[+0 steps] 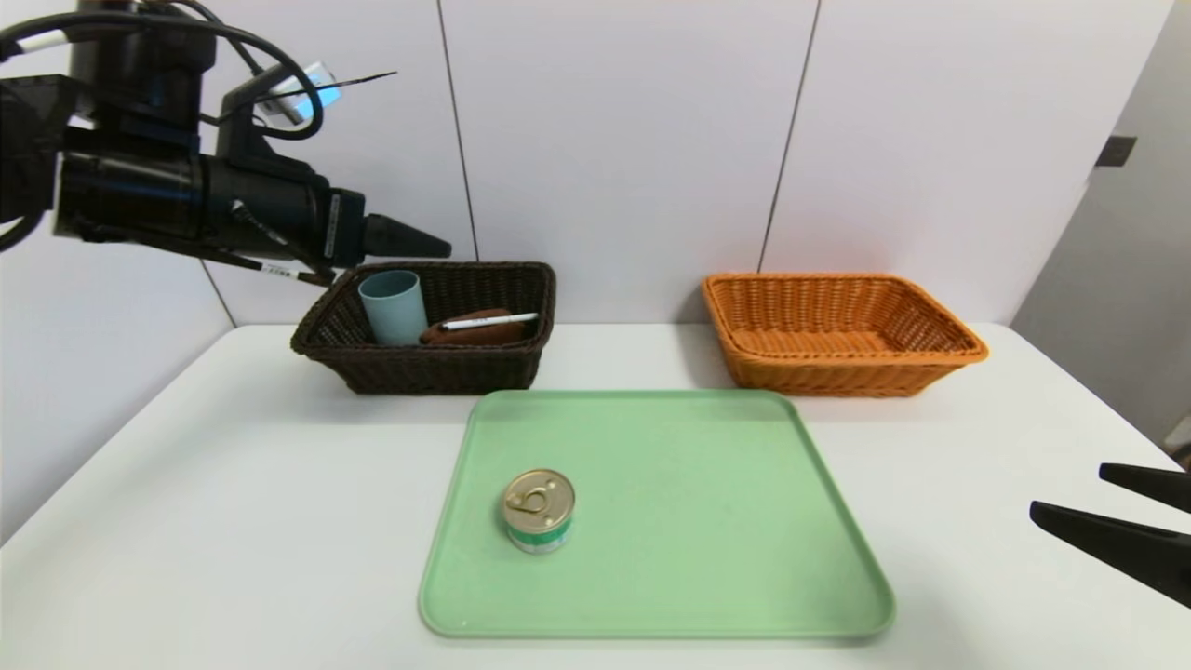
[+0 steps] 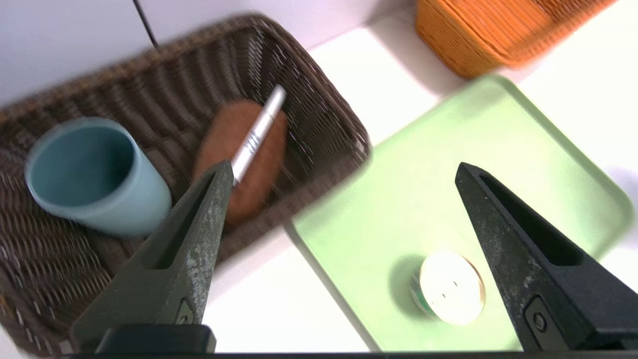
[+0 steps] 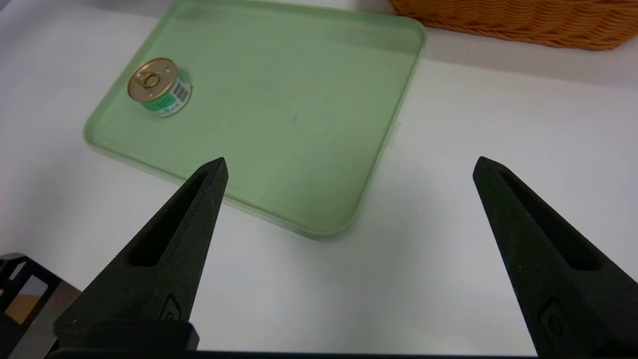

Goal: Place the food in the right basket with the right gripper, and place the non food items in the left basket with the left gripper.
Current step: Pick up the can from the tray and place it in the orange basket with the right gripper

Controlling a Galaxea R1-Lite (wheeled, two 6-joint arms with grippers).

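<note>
Left of green plastic tray (image 1: 670, 596): black left gripper (image 2: 344, 172), fingers apart, cargo delivered. Right: black right gripper (image 3: 351, 167), spread, presumably for tin.

A white bench (image 1: 233, 521) is backed by a pale panelled wall (image 1: 614, 140), split by thin dark seams (two are seen running down towards its far edge). Beyond its right edge, a grey surface (image 1: 1117, 279) is shown.

The head view is bright, with soft shadows beside the rectangular orange woven wicker basket (image 1: 842, 380). In the left wrist view, strong glare whitens the lid of the short round tin can (image 2: 451, 288), at lower right.
</note>
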